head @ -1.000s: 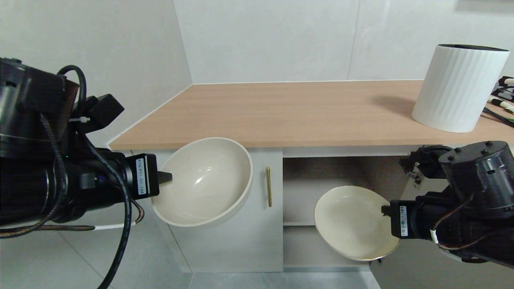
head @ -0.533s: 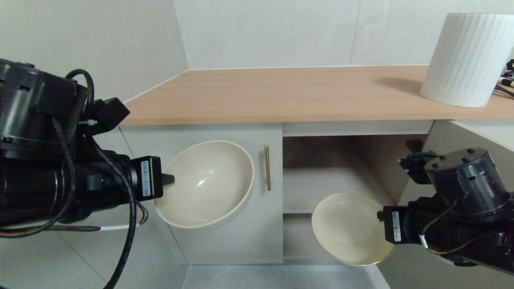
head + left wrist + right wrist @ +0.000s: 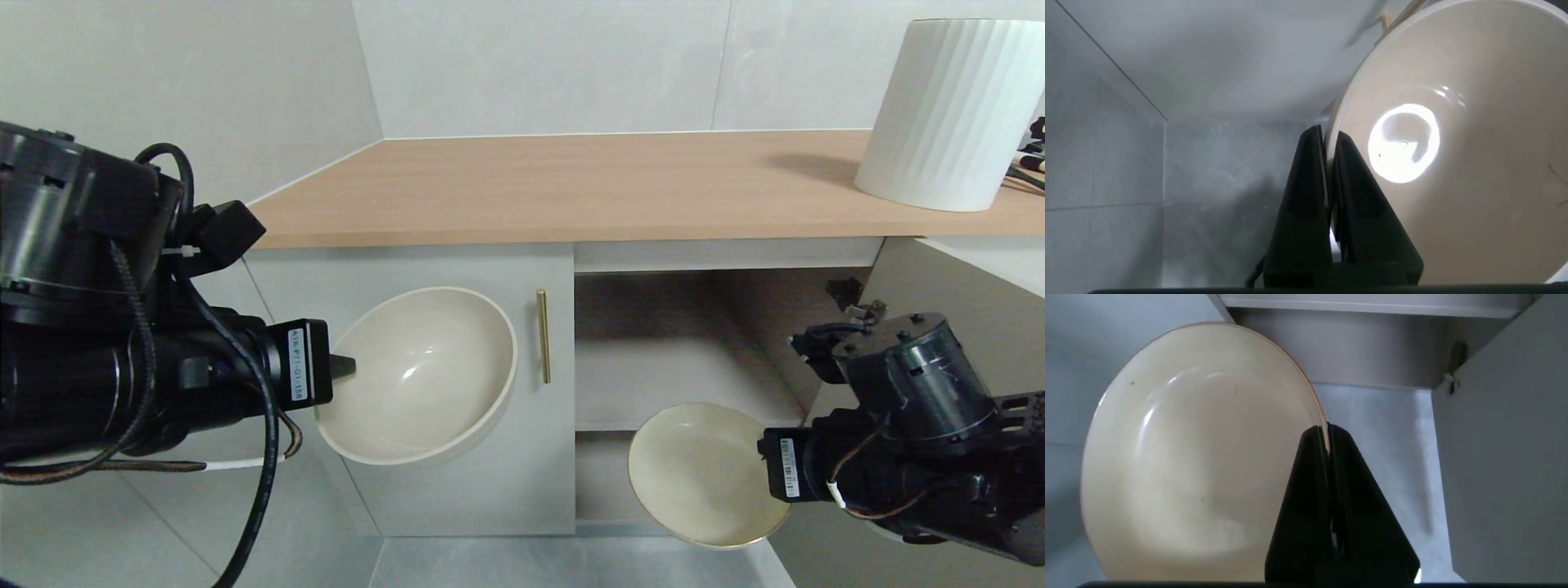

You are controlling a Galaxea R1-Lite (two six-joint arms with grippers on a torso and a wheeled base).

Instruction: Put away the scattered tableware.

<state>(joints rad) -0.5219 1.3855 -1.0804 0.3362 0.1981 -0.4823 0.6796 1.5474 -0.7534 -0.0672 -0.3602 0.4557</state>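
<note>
A large cream bowl point(image 3: 420, 371) hangs in front of the shut left cabinet door, tilted with its hollow towards me. My left gripper point(image 3: 343, 365) is shut on its rim; the left wrist view has the bowl point(image 3: 1454, 155) pinched at the gripper point(image 3: 1327, 155). A smaller cream plate point(image 3: 702, 474) with a thin gold rim hangs low before the open cabinet bay, below its shelf point(image 3: 678, 384). My right gripper point(image 3: 767, 465) is shut on the plate's edge. In the right wrist view the plate point(image 3: 1200, 457) is clamped at the gripper point(image 3: 1327, 441).
A wooden counter point(image 3: 571, 188) runs above the cabinet, with a white ribbed canister point(image 3: 939, 114) at its right end. The shut door carries a brass handle point(image 3: 543, 335). The open door point(image 3: 955, 278) stands at the right beside my right arm. Grey floor point(image 3: 571, 563) lies below.
The whole head picture shifted as the camera lowered. My right gripper has carried the plate lower and slightly left, closer to the open cabinet bay. The left gripper and bowl have kept their place.
</note>
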